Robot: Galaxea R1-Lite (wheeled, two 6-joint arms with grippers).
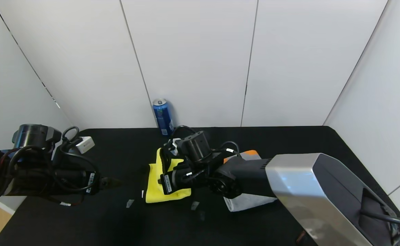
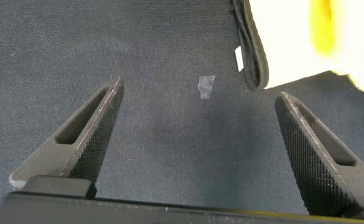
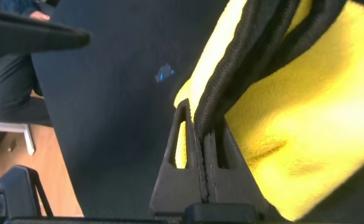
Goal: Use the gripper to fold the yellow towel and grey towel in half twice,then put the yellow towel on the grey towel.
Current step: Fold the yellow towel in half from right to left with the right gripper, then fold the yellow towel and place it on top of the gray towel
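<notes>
Two towels are lying on the black table [image 1: 289, 143], and the right arm is reaching across to the yellow one. The yellow towel [image 1: 152, 184] is sitting near the middle of the table, folded into a small upright rectangle, with the right gripper [image 1: 162, 171] pressing in over it. From the right wrist view, that gripper's two fingers [image 3: 185, 162] are pinched tight together on the towel's dark-trimmed edge, with several stacked layers of yellow plush bunching above them. The grey towel [image 1: 246, 201] is lying just to the right of the yellow one, mostly hidden under the right arm; only a pale folded corner is showing at the near side and a bit of its orange band [image 1: 249, 153] at the far side. I cannot tell whether the two towels are touching.

Off to the left, the left gripper [image 1: 112, 182] is hovering low over bare tabletop, well apart from the yellow towel. Its fingers [image 2: 88, 134] are spread wide with nothing between them, and the towel's dark hem is showing just beyond them.

A blue drink can [image 1: 162, 117] is standing upright at the far edge of the table, against the white wall panels. A few small scraps of tape [image 1: 129, 203] are stuck to the table in front of the yellow towel.
</notes>
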